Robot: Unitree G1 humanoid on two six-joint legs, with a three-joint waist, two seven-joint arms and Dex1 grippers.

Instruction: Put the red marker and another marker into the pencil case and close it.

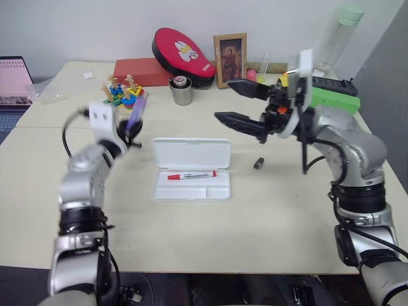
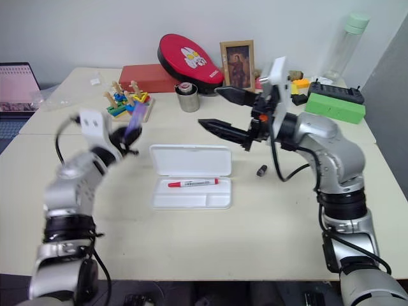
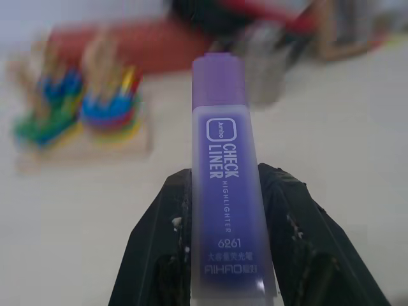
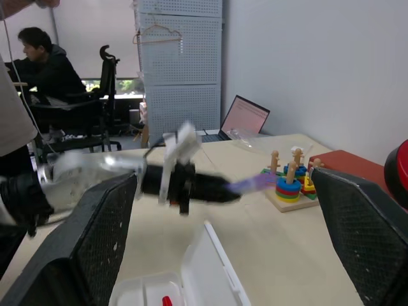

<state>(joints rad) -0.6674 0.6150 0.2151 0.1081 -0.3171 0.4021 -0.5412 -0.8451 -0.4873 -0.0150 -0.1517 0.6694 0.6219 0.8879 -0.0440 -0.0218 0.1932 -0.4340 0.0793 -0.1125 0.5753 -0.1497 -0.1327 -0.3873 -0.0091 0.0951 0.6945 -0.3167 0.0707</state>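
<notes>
The pencil case lies open in the middle of the table, its lid tilted up and leaning back. The red marker rests lengthwise in its tray. To the left of the case, my left gripper hangs above the table, shut on the purple marker, which sticks up and forward out of the black fingers. The left wrist view shows that marker clamped between both of them. My right gripper hovers open above the table behind the case's right end, pointing left, with nothing in it.
Along the back stand a red oval case, a red box, a metal cup, a coloured ring toy and a picture frame. A green box is back right. A small black piece lies right of the case.
</notes>
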